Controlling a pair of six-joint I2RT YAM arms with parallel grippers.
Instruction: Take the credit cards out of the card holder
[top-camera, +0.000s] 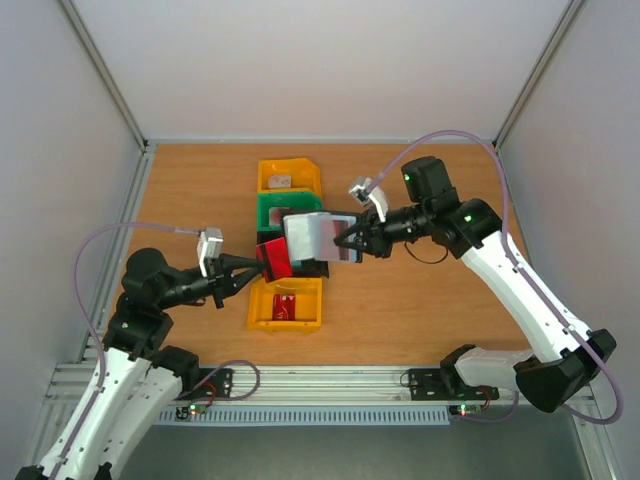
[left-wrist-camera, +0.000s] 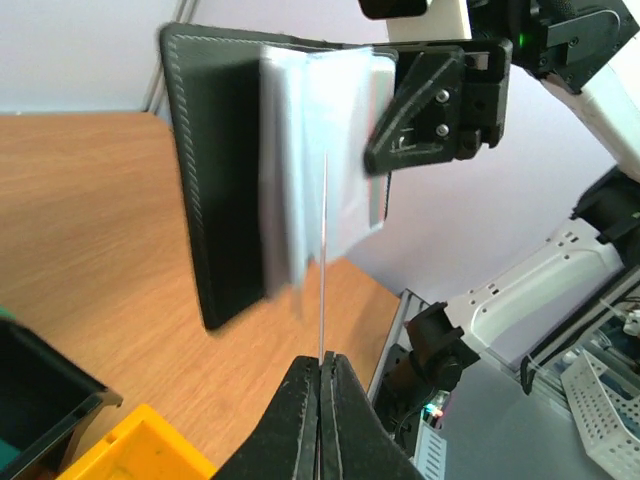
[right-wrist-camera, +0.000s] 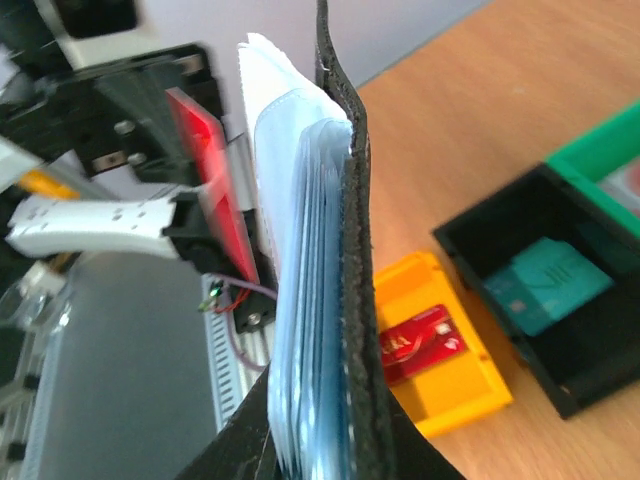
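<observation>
The left gripper (left-wrist-camera: 321, 365) has its jaws pinched tight on a red credit card (top-camera: 273, 260). The right gripper (top-camera: 347, 240) has its jaws clamped on the open card holder (top-camera: 318, 238).

Robotics lab cell, white enclosure panels (top-camera: 330, 60), aluminium base rail (top-camera: 330, 380), wooden tabletop (top-camera: 420, 300), bolted robot arm (top-camera: 520, 280)

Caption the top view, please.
Right gripper holds black folding card holder open; left gripper pinches red plastic card.
</observation>
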